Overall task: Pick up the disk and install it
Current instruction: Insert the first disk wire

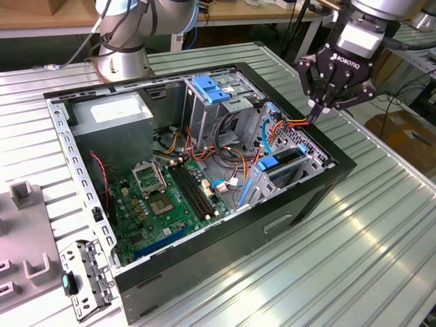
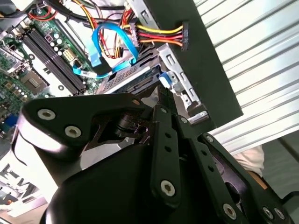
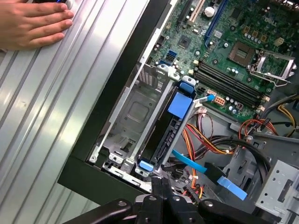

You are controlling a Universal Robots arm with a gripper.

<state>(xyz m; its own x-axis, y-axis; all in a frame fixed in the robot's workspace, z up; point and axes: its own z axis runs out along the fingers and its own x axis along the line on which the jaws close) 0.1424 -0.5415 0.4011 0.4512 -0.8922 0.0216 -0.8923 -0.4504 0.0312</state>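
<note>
The disk (image 1: 283, 163), grey metal in a bright blue carrier, lies slotted in the drive bay at the open computer case's (image 1: 306, 197) corner on the exterior view's right. In the first wrist view the disk (image 3: 174, 123) sits edge-up beside an empty bay slot, its blue handle toward the motherboard. My gripper (image 1: 317, 113) hovers just above the case's rim behind the bay, by the orange and yellow power cables (image 1: 293, 124). Its fingers (image 3: 156, 189) are pressed together with nothing between them, a short way off the disk's near end.
A grey box with a white label (image 1: 112, 112) and a tall silver cage with a blue latch (image 1: 211, 88) stand at the case's back. The motherboard (image 1: 163, 197) covers part of the case's floor. A person's hand (image 3: 32, 23) rests on the ribbed table. A metal bracket (image 1: 85, 276) lies outside the case.
</note>
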